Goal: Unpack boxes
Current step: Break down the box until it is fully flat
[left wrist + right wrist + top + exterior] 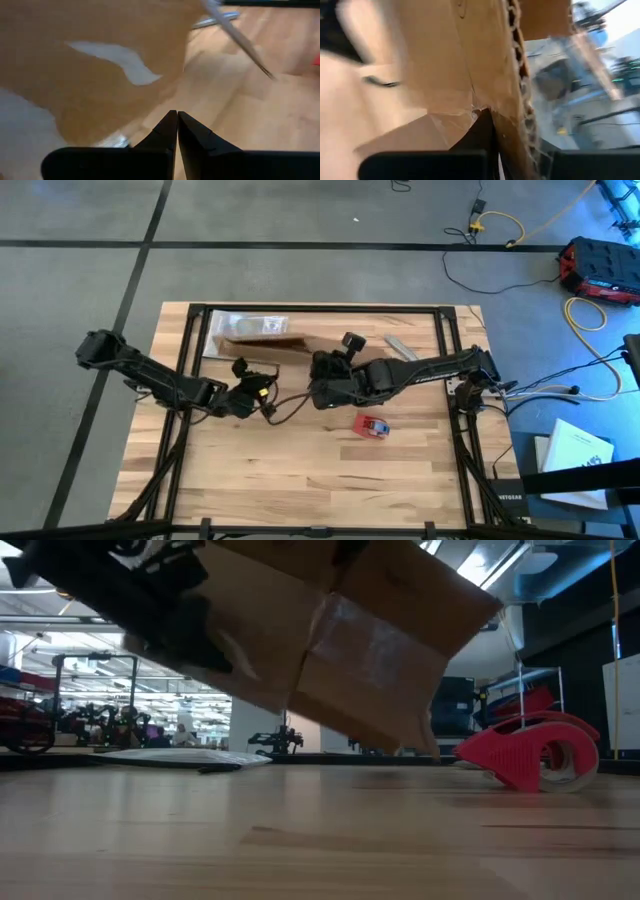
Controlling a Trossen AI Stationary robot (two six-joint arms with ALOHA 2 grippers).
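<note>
The brown cardboard box (pixel 275 346) with clear tape strips (pixel 117 60) is up off the table and tilted, filling the top of the low view (pixel 370 630). My right gripper (pixel 322 370) is shut on it from the table's right. My left gripper (pixel 250 385) is shut with nothing between its fingers. Its tips (pixel 177 115) stand close before the box's taped face near its lower edge. My right gripper pinches a cardboard wall of the box between its two fingers, right beside the wall's raw corrugated edge (pixel 517 85). The fingers (pixel 482 131) lie along the wall. The box is held tilted above the table. Whether my left gripper's shut tips touch the box, I cannot tell.
A clear plastic bag (pixel 248 326) lies flat at the table's far side, partly under the box. A red tape dispenser (pixel 372 426) stands right of centre (pixel 530 755). A grey strip (pixel 400 347) lies at the far right. Bare wood stretches along the near side.
</note>
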